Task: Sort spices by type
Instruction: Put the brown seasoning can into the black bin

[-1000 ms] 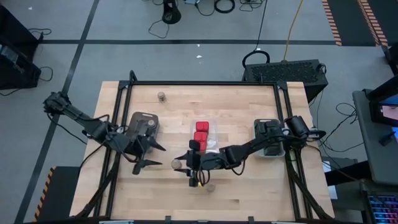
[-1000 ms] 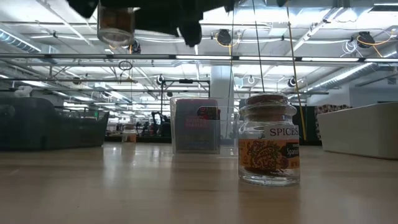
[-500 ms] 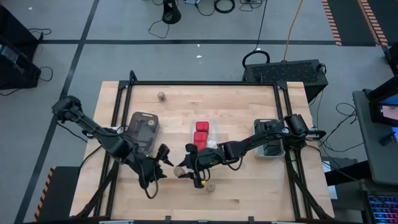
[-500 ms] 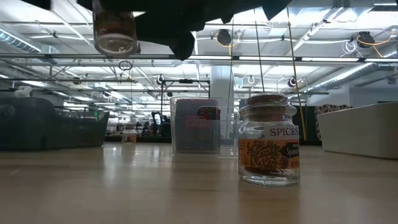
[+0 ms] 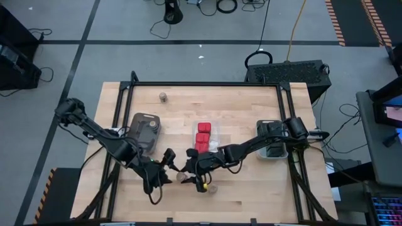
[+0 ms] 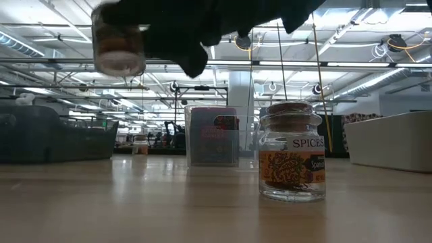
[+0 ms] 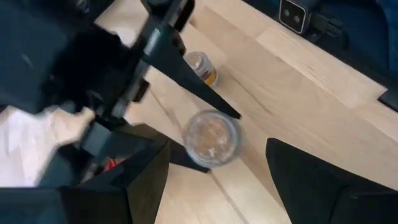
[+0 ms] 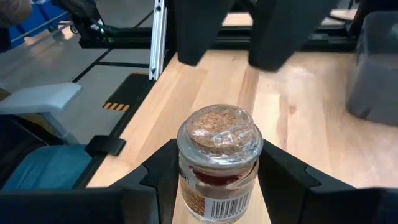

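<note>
My right gripper is shut on a small round glass spice jar with a cork top and holds it above the near middle of the table. My left gripper stands open just to the jar's left, facing it and touching nothing. A second jar, labelled SPICES, stands on its base on the table, near the front edge. A third jar stands at the far left. Red boxes sit in a clear tray at the centre. My right gripper pinches the jar's glass body, below the neck, between its two fingers, one on each side. The fingers come from the table's right, slanting a little downward. The jar hangs clear of the table, cork top up, slightly tilted in the low view.
A grey tray lies at the left, behind my left arm. A tray with dark boxes sits at the right under my right arm. Bare wood lies along the far side and near right corner.
My left gripper has swung toward the table's near edge and right, rolling about its own axis, and now faces the held jar, still open. My right gripper has sunk a little and turned, carrying the jar slightly toward the near edge; the jar now tilts.
</note>
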Action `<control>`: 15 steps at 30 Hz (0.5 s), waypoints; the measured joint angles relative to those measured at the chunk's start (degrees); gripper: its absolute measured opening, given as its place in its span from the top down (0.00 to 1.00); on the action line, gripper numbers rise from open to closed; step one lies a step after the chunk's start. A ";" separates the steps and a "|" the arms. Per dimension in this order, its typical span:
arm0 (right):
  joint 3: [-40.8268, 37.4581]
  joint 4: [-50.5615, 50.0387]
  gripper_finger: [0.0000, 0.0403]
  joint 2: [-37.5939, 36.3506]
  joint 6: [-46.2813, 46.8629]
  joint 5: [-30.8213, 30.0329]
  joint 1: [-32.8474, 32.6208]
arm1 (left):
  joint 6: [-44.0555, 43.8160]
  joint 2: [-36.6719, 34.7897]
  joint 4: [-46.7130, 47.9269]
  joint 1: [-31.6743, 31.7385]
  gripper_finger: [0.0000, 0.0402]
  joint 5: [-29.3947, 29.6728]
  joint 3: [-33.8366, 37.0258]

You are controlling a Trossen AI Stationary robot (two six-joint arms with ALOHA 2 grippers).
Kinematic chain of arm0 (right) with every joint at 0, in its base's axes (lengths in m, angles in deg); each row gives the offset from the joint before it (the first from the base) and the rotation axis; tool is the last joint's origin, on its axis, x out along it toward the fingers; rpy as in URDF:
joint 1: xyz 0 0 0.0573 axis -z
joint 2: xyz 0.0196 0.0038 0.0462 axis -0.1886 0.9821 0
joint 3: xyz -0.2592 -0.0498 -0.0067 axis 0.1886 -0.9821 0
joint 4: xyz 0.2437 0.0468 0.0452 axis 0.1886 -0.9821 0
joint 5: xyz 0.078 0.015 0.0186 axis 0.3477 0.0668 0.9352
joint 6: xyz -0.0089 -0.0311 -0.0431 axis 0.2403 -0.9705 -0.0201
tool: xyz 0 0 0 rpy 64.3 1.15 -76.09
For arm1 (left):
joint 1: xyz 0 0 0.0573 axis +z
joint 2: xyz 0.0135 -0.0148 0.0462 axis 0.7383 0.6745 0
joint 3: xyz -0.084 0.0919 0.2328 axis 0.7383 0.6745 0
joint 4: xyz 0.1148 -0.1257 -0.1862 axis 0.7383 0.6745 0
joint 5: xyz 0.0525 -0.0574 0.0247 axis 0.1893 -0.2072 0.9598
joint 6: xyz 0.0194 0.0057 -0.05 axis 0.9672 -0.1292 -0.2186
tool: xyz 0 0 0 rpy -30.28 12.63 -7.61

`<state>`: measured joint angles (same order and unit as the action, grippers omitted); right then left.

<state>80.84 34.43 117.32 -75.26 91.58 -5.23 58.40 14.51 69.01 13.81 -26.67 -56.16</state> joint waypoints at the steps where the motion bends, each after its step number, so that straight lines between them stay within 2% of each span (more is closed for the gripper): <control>1: 0.01 0.17 0.60 0.33 0.10 0.05 -0.02 | 0.68 0.24 -0.25 0.00 0.32 -0.05 -0.02; 8: -0.05 2.64 0.60 2.47 1.11 3.01 0.07 | 2.36 4.05 -2.21 0.00 0.32 -3.20 -0.02; 15: -0.02 2.71 0.60 2.86 1.61 3.07 0.26 | 4.96 7.83 -4.67 0.00 0.32 -3.31 -0.02</control>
<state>80.82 37.14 120.18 -73.65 94.65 -4.96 63.37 22.34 64.33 13.81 -29.98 -56.18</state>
